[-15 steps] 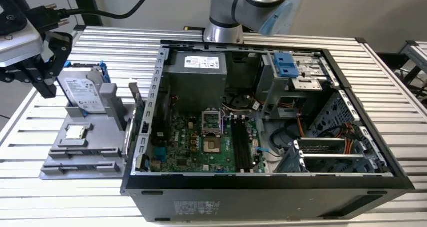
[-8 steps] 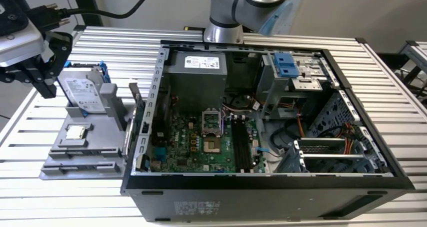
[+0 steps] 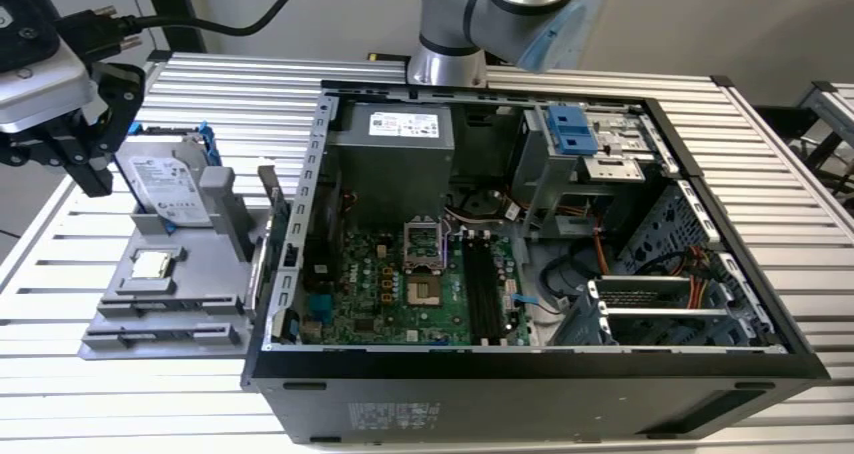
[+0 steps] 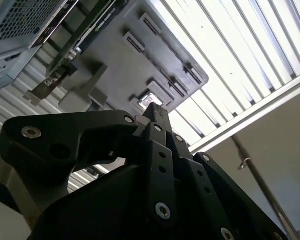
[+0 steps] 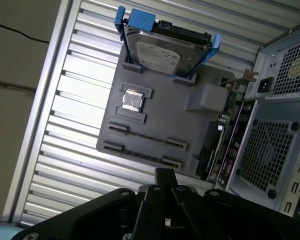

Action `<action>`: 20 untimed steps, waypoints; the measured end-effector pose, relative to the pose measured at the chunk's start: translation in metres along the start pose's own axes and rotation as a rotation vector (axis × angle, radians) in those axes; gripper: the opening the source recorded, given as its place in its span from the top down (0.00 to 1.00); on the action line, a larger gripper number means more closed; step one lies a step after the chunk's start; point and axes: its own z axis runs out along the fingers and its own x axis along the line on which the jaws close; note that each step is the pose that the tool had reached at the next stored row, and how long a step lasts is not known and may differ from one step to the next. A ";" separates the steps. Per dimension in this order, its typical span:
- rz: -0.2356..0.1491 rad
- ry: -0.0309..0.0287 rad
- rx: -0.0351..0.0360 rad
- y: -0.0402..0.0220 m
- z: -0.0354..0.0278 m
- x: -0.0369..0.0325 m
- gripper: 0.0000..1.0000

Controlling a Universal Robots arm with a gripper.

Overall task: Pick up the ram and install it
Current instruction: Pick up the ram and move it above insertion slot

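Fingers: the black metal fingers (image 3: pixel 91 179) hang over the ribbed aluminium tabletop (image 3: pixel 134 404), at the exterior view's left edge. In both wrist views I see their tips (image 5: pixel 161 176) (image 4: pixel 151 114) pressed together with nothing between them.
Ram: what I take for the thin, long dark ram stick (image 5: pixel 145 139) stands on edge in a groove of the flat grey plastic holder tray (image 5: pixel 165 117), between two pairs of end clips. I cannot make out its chips.
Ram to fingers: the ram stick is well apart from the fingers and untouched. In the first wrist view it lies beyond the tips.
Holder neighbours: a silver hard drive in a blue frame (image 3: pixel 167 184) leans upright at the tray's far end. A small square silver chip (image 3: pixel 150 265) sits between the drive and the ram stick's groove.
Case: the open black computer case (image 3: pixel 534 389) lies just beside the tray, at the exterior view's right. Its green motherboard (image 3: pixel 374 284) and long black slots (image 3: pixel 483 284) are exposed.
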 end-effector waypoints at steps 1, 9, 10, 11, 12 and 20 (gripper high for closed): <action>-0.002 0.0001 -0.0001 0.0000 0.0000 0.0000 1.00; -0.039 0.0020 -0.0008 0.0000 0.0000 0.0000 1.00; -0.052 0.0027 -0.0010 0.0000 0.0000 0.0000 1.00; -0.065 0.0033 -0.0012 0.0000 0.0000 0.0000 1.00; -0.080 0.0041 -0.0015 0.0000 0.0000 0.0000 1.00; -0.226 0.0119 -0.0037 0.0000 0.0000 0.0000 1.00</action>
